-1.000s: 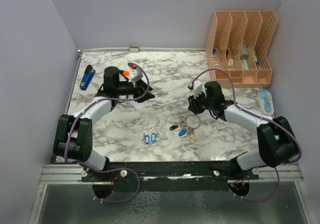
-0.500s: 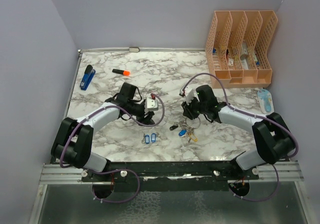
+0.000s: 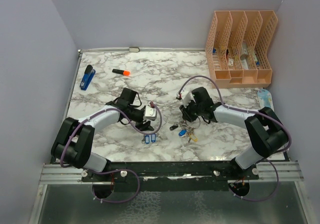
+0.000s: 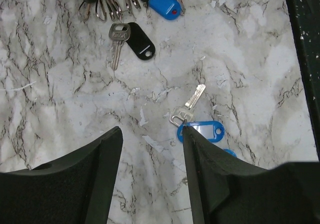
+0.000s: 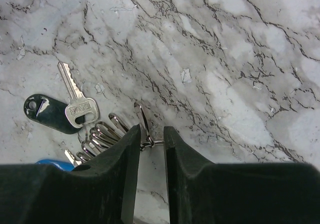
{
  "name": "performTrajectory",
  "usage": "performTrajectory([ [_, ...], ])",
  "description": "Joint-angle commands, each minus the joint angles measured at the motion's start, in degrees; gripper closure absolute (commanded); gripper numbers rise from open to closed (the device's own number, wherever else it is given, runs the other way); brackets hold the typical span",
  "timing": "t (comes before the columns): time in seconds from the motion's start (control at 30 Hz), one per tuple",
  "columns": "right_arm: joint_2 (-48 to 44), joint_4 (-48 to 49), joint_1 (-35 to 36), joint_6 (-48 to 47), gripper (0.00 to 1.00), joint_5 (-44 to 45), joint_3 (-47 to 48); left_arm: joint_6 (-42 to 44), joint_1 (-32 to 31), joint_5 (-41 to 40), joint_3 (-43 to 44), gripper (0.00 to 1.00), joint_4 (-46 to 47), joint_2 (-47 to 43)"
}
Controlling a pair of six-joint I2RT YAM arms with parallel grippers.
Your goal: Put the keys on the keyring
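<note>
Two keys with blue tags (image 3: pixel 150 138) lie near the table's front. In the left wrist view one key's blue tag (image 4: pixel 201 132) lies just right of my right fingertip (image 4: pixel 186 132), and the second tag (image 4: pixel 228 153) peeks out behind that finger. My left gripper (image 3: pixel 148 127) (image 4: pixel 149 131) is open and empty, low over bare marble beside them. The keyring (image 3: pixel 186 130) lies to the right with its black tag (image 4: pixel 141 43) and blue tag (image 4: pixel 161 2). My right gripper (image 3: pixel 188 118) (image 5: pixel 151 129) has its jaws nearly together around the ring's wire (image 5: pixel 149 143), next to a key and black tag (image 5: pixel 50 115).
A blue stapler (image 3: pixel 87 77) and an orange marker (image 3: pixel 121 72) lie at the back left. A peach file organizer (image 3: pixel 240 46) stands at the back right, with a pale blue object (image 3: pixel 266 100) in front of it. Grey walls close in left, back and right.
My left arm swung from the back left down to the blue-tagged keys. My right gripper moved left and nearer, onto the keyring, and now covers the ring.
</note>
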Motion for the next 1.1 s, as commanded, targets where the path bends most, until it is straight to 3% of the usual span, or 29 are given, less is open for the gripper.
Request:
performTrajectory([
  [0.0,1.07,0.0,0.8,-0.88,0.75,1.57,1.93,0.88,-1.36,3.96,0.08,0.46,2.04,0.01],
  [0.47,2.8,-0.41,1.16,-0.9,0.83,2.34,1.22,-3.95,-4.09,2.49,1.07,0.46,6.26,2.32],
  [0.77,3.05,-1.66,1.25,0.32,0.99,2.94,1.03,-3.4,-5.67,1.59,1.94,0.46,4.69,3.32],
  [1.07,1.54,-1.05,1.26,1.3,0.99,3.76,-0.05,1.03,-7.89,-7.73,3.08,0.5,-1.87,4.15],
])
